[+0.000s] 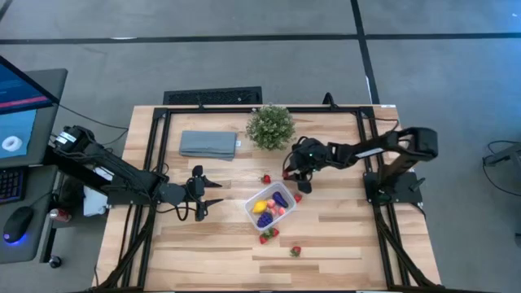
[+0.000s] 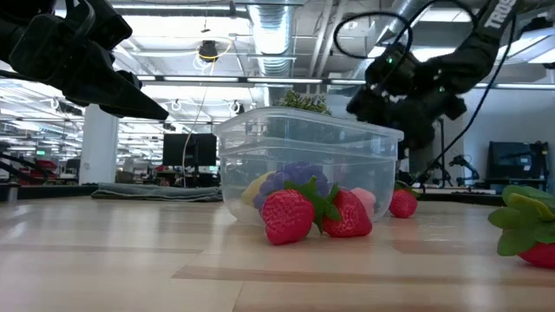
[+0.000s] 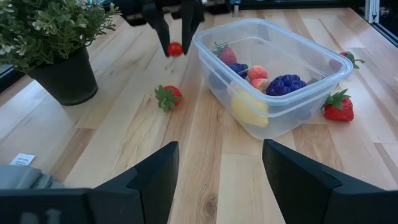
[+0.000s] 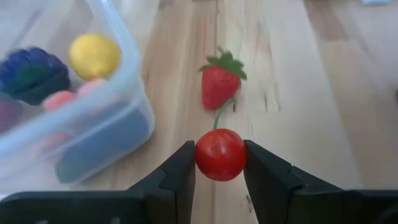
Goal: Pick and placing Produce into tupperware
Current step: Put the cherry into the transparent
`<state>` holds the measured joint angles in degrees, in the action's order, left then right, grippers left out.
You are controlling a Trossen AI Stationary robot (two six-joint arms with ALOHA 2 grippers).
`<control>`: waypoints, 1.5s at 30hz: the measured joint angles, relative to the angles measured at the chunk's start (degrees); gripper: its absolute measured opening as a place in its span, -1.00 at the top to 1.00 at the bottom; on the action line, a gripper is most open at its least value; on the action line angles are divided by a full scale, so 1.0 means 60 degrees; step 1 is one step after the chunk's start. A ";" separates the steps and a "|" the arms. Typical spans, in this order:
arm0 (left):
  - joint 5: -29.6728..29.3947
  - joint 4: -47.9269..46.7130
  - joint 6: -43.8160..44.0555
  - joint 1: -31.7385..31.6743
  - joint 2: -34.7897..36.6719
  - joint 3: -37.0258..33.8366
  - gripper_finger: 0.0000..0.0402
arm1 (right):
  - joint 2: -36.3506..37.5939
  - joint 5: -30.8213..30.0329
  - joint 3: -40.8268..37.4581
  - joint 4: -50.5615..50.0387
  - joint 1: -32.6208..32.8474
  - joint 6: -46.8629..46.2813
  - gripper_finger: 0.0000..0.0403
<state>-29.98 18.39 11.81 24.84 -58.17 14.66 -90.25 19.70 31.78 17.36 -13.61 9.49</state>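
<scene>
The clear tupperware stands mid-table and holds a yellow piece, a purple piece, pink ones and a dark purple eggplant. My right gripper is just beyond the tupperware's far right corner, shut on a small round red piece with a green stem. A loose strawberry lies on the table under it. My left gripper is open and empty, left of the tupperware. More strawberries lie on the table. My right gripper pinches the round red piece by its two opposite sides between its two fingers, stem pointing away from the wrist. The fingers point down, as the left wrist view shows. The piece is lifted clear of the table.
A bushy green potted plant stands at the far middle, close to my right gripper. A folded grey-blue cloth lies to the plant's left. Black frame rails run along the table's sides. Bare wood lies near the front edge.
</scene>
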 joint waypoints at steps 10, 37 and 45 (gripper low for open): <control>0.0000 0.0002 0.0000 0.0001 0.0000 0.0000 -0.11 | 0.1829 -0.0016 0.0017 -0.1095 0.0005 0.0027 0.31; -0.0058 0.0107 -0.0007 -0.0002 -0.0001 0.0000 -0.11 | 0.3583 -0.0570 0.0024 -0.0553 0.2766 -0.0167 0.32; -0.0073 0.0119 0.0000 0.0001 0.0000 0.0000 -0.11 | 0.3583 -0.0969 0.0024 -0.0203 0.3460 -0.0180 0.26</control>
<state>-30.41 19.11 11.81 24.84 -58.17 14.66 -68.75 13.89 31.92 16.14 7.15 8.41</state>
